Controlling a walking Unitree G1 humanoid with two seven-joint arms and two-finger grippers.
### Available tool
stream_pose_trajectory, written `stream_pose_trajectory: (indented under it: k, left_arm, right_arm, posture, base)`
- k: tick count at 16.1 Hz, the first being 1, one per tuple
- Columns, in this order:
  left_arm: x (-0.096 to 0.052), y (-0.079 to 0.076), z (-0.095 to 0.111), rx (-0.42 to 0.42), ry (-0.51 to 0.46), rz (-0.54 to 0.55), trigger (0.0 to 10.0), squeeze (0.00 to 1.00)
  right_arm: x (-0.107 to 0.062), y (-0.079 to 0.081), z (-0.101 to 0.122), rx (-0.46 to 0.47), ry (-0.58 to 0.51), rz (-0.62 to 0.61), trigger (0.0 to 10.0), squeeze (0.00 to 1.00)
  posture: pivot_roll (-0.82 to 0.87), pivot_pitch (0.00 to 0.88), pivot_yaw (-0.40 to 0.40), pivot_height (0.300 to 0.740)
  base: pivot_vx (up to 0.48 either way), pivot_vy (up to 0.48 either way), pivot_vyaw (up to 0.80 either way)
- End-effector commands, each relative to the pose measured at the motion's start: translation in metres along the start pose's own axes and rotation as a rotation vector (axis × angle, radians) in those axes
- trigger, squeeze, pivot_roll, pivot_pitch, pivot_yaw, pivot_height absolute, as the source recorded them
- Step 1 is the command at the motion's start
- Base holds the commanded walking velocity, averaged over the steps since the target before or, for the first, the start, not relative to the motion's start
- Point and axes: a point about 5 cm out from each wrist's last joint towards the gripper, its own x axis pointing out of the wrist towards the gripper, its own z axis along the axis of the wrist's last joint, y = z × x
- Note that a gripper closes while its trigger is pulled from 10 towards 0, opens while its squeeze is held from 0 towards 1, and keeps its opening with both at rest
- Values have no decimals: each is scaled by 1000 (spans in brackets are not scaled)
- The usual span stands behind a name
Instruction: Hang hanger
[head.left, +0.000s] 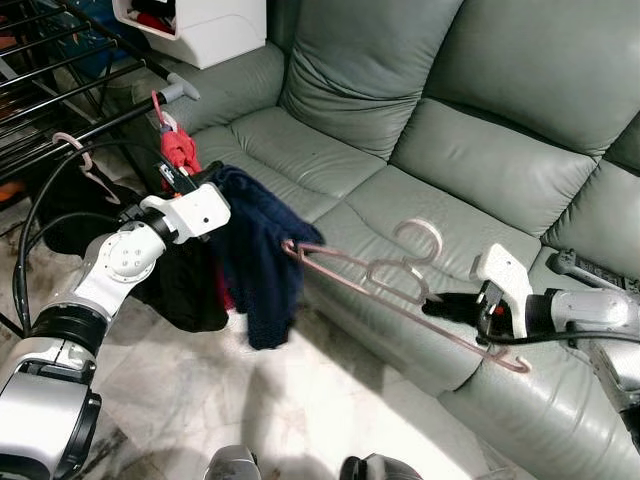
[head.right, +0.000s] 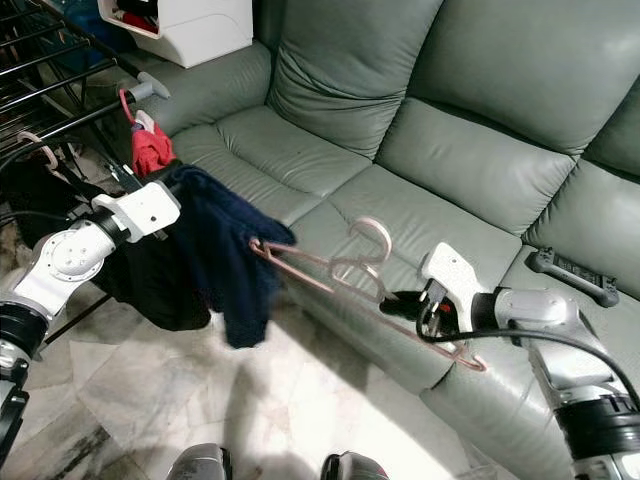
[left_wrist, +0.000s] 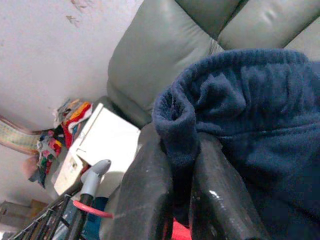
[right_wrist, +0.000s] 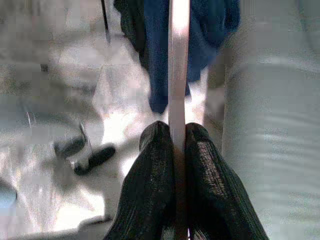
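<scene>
Two grippers share the load: the right gripper (head.left: 455, 307) is pinched tight on the bar of a pink hanger (head.left: 400, 290), and the left gripper (left_wrist: 175, 200) is clamped on a fold of a navy garment (head.left: 255, 250) that droops behind the hanger's far tip. The hanger is held in the air above the front edge of the grey sofa (head.left: 450, 130) seat, its hook up and turned toward the backrest; a closed loop of the same hanger sits below the hook.

One risk stands out. The garment hangs only from the left gripper, so a loosening of the left fingers could let it fall to the tiled floor (head.left: 200, 390). The thin bar could also twist between the right fingers (right_wrist: 150, 190).

The right arm reaches leftward across the seat edge, forearm level. The left arm bends up and inward, near the black drying rack (head.left: 60, 80) where the hanger belongs.
</scene>
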Motion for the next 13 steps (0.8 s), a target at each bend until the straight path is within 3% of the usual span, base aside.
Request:
stream_pose_trajectory:
  k: [1,3,5,8,10,12,13]
  left_arm:
    - [-3,0,-4,30,17,-23,10000,0]
    - [-5,-1,-18,66,135,-15,10000,0]
    - [-5,1,-21,61,163,0,10000,0]
    - [-1,5,-10,28,83,15,10000,0]
    - [4,5,6,6,-37,7,10000,0]
    - [4,1,12,20,-85,-33,10000,0]
    - [4,-1,13,46,-96,-59,10000,0]
  right_arm:
    - [-8,-5,24,-51,-87,-9,10000,0]
    - [-18,-13,50,-84,-214,-64,10000,0]
    - [-23,-16,57,-82,-252,-85,10000,0]
    - [-19,-27,38,-106,-135,-202,10000,0]
    - [4,-27,9,-95,-7,-247,10000,0]
    - [16,-25,-3,-91,11,-236,10000,0]
    - [20,-19,1,-75,-8,-164,10000,0]
  posture:
    - [-49,51,-17,740]
    - [-55,51,-14,740]
    - [-58,51,-12,740]
    - [-59,52,-11,740]
    - [-56,57,-2,740]
    - [-56,57,-2,740]
    - [-56,57,-2,740]
  base:
    - [0,0,0]
    - [0,0,0]
    - [0,0,0]
    - [0,0,0]
    - [0,0,0]
    - [0,0,0]
    - [0,0,0]
